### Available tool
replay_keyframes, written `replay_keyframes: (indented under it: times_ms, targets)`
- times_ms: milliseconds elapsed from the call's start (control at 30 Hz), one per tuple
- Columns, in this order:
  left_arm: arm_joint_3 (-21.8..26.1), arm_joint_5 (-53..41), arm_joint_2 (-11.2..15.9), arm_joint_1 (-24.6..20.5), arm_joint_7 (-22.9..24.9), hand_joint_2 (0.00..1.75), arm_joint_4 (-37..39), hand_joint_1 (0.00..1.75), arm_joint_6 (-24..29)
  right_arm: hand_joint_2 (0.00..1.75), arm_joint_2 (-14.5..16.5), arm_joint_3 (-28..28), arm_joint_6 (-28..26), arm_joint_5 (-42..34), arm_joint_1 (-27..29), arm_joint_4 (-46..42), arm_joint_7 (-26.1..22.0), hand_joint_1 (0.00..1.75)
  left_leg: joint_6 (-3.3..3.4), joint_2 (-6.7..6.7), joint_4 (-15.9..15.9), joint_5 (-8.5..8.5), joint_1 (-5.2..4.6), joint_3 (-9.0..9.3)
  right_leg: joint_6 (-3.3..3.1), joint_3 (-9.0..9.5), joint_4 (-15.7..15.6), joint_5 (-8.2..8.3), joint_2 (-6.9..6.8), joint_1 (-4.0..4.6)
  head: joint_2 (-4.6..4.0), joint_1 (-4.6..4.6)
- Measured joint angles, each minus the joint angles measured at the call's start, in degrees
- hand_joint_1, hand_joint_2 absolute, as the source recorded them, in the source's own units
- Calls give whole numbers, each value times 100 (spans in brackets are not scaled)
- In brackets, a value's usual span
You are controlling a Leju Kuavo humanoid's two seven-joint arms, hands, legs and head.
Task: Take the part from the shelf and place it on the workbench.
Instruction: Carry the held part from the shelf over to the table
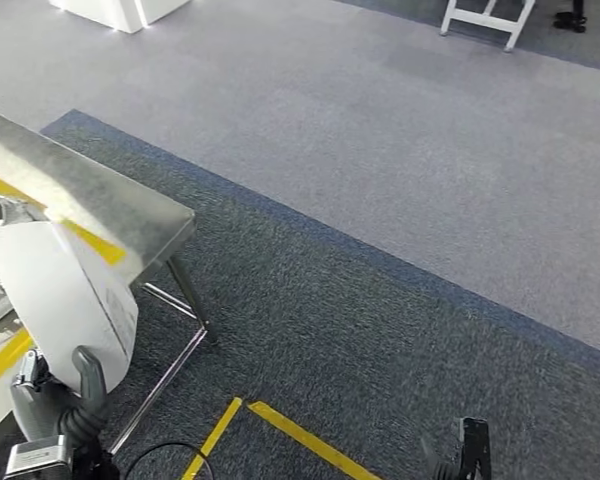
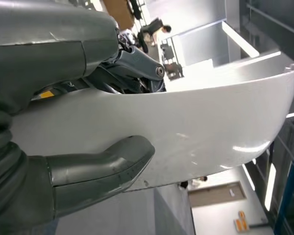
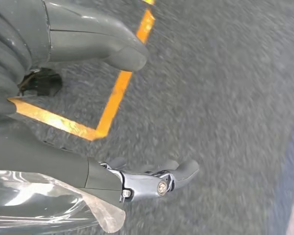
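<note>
In the head view you see the left robot hand (image 1: 70, 395) at the lower left, its thumb up against a large white curved part (image 1: 59, 295) that it holds. The part sits above the near end of a steel table (image 1: 116, 205) with yellow tape across its top; you cannot tell whether the part touches the table. The table's legs stand on dark carpet (image 1: 342, 300), which borders a lighter grey floor (image 1: 357, 110) further out. A corner of yellow floor tape (image 1: 282, 425) lies on the carpet near the bottom edge, and a black cable (image 1: 157, 455) curls beside the table leg. At the bottom right, the dark tip of the right robot hand (image 1: 472, 452) pokes into view. A white frame (image 1: 487, 20) stands at the far top right.

In the left wrist view, you see the left robot hand (image 2: 83, 112) clamped on the part (image 2: 212, 117): the thick thumb presses one face and the darker fingers (image 2: 138, 61) lie across the opposite edge. A person (image 2: 155, 27) stands far behind, small and blurred.

In the right wrist view, the right robot hand (image 3: 101, 112) holds nothing; thumb and fingers (image 3: 164, 178) are spread well apart above the carpet (image 3: 212, 98) and the yellow floor tape (image 3: 112, 107). Clear plastic wrap (image 3: 45, 205) covers the wrist.
</note>
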Motion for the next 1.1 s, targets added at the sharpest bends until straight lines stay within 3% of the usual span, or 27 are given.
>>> replay_keyframes:
  times_ms: [67,100,167,233,300,367,433,500,567,600,633,667,733,800,867,933,1000,1067,1100]
  targets:
    - [-6,-1,-4,-3,1,175,-2,175,2,175,1,-16,4,-2,46,1,5,0,15,-179,3,-4,-8,4,-1,-397,631,-142,110,2,0,13]
    - [-6,-2,-4,0,2,175,-2,175,2,175,1,-23,4,-2,60,0,6,0,16,-267,4,-7,-12,11,-8,-475,663,-46,127,4,0,13]
    - [-6,-2,-4,2,3,175,-2,175,2,175,0,-33,5,-3,54,-1,6,0,3,-432,8,-19,-12,37,-33,-333,115,412,199,2,0,13]
    - [-12,-46,-5,-2,3,175,-2,175,58,175,-1,-46,8,0,43,-1,6,0,-36,-567,29,-41,-17,42,-56,-48,-593,732,436,-18,0,10]
    - [-38,-215,3,-5,3,175,-2,175,283,175,1,-62,20,19,50,-1,9,0,-99,-687,43,-38,-6,4,-82,95,-872,755,570,-21,0,5]
    - [-91,-467,23,-4,3,175,-2,175,622,175,16,-70,40,56,47,-2,12,0,-163,-770,43,-26,13,-28,-132,131,-908,756,469,-20,0,5]
    - [-150,-736,43,-20,2,175,-2,175,890,175,31,-90,50,96,30,-9,11,0,-222,-570,230,-155,-2,-109,-193,167,-944,767,340,-36,0,-26]
    - [-179,-967,42,-51,1,175,-2,175,1001,175,32,-117,51,136,36,-14,14,0,-274,-237,854,-484,-3,-391,-244,203,-962,751,178,-28,0,-62]
    - [-177,-1100,20,-65,2,175,-2,175,1021,175,32,-142,51,174,57,-14,19,0,-306,-107,1523,-721,21,-714,-268,227,-961,721,2,-13,0,-68]
    - [-172,-1146,5,-65,2,175,-3,175,1027,175,32,-152,50,196,60,-14,21,0,-313,-88,1620,-692,29,-765,-268,241,-960,706,-80,-11,0,-69]
    - [-162,-1181,-15,-65,3,175,-4,175,1033,175,33,-162,49,217,58,-14,22,0,-311,-64,1487,-552,33,-703,-262,262,-959,689,-157,-11,0,-71]
    - [-148,-1211,-41,-65,2,175,-10,175,1036,175,36,-168,46,237,52,-15,23,0,-297,-12,1160,-342,32,-543,-252,292,-959,670,-229,-10,0,-71]
    - [-109,-1263,-103,-75,2,175,-37,175,1039,175,41,-182,36,278,46,-16,21,0,-244,237,409,-47,-13,-173,-211,349,-956,622,-355,7,0,-73]
    - [-64,-1301,-167,-89,3,175,-69,175,1044,175,46,-210,11,325,44,-17,15,0,-185,382,86,-21,-69,-35,-150,378,-956,584,-483,35,0,-66]
    - [-18,-1327,-219,-77,3,175,-103,175,1054,175,58,-237,-12,365,27,-25,8,0,-126,270,45,-24,-71,-40,-80,403,-969,553,-585,39,0,-59]
    - [16,-1344,-262,-69,3,175,-141,175,1063,175,68,-255,-24,381,-2,-38,-1,0,-60,141,-3,2,-36,-19,-21,354,-819,418,-359,16,0,-37]
    - [33,-1356,-306,-83,3,175,-160,175,1067,175,69,-267,-32,384,1,-43,-7,0,-12,17,-24,17,-10,-8,7,62,-210,101,-1,-2,0,-6]
    - [47,-1368,-328,-90,3,175,-162,175,1066,175,69,-284,-39,387,37,-43,-4,0,7,-142,-21,19,-9,-10,15,-343,532,-148,109,-4,0,4]
    - [57,-1364,-334,-90,3,175,-162,175,1066,175,69,-295,-45,392,49,-43,2,0,8,-227,-19,18,-10,-7,14,-465,691,-129,118,-3,0,5]
